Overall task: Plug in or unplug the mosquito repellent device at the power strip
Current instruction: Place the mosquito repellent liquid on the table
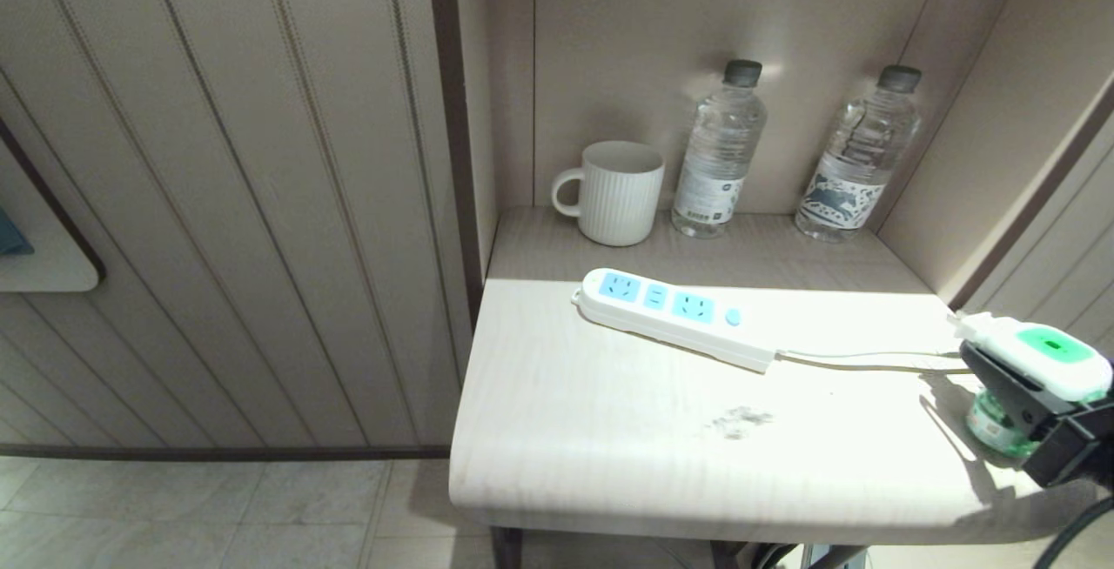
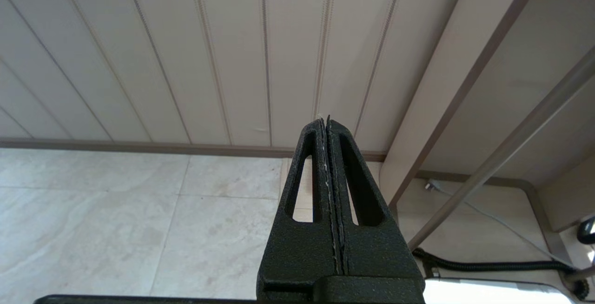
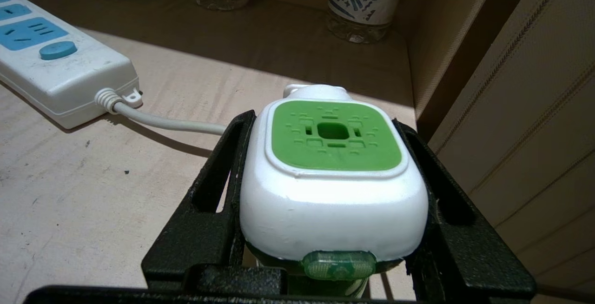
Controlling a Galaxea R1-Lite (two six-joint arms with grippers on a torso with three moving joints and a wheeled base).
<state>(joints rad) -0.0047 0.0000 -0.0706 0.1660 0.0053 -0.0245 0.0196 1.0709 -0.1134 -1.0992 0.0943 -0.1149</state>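
The mosquito repellent device (image 1: 1049,353) is white with a green top patch, and its green bottle (image 1: 992,423) hangs below it. It is at the table's right edge. My right gripper (image 1: 1018,369) is shut on its two sides, seen close in the right wrist view as gripper (image 3: 323,120) and device (image 3: 332,174). The device's plug end points towards the power strip (image 1: 674,317), which lies flat mid-table to its left with nothing in its blue sockets. The strip's cord end (image 3: 111,99) is a short way from the device. My left gripper (image 2: 325,120) is shut and parked low, over the floor.
A white ribbed mug (image 1: 620,192) and two clear water bottles (image 1: 721,151) (image 1: 860,156) stand at the back of the alcove. The strip's white cord (image 1: 870,355) runs right across the table (image 1: 609,447). Walls close in behind and on the right.
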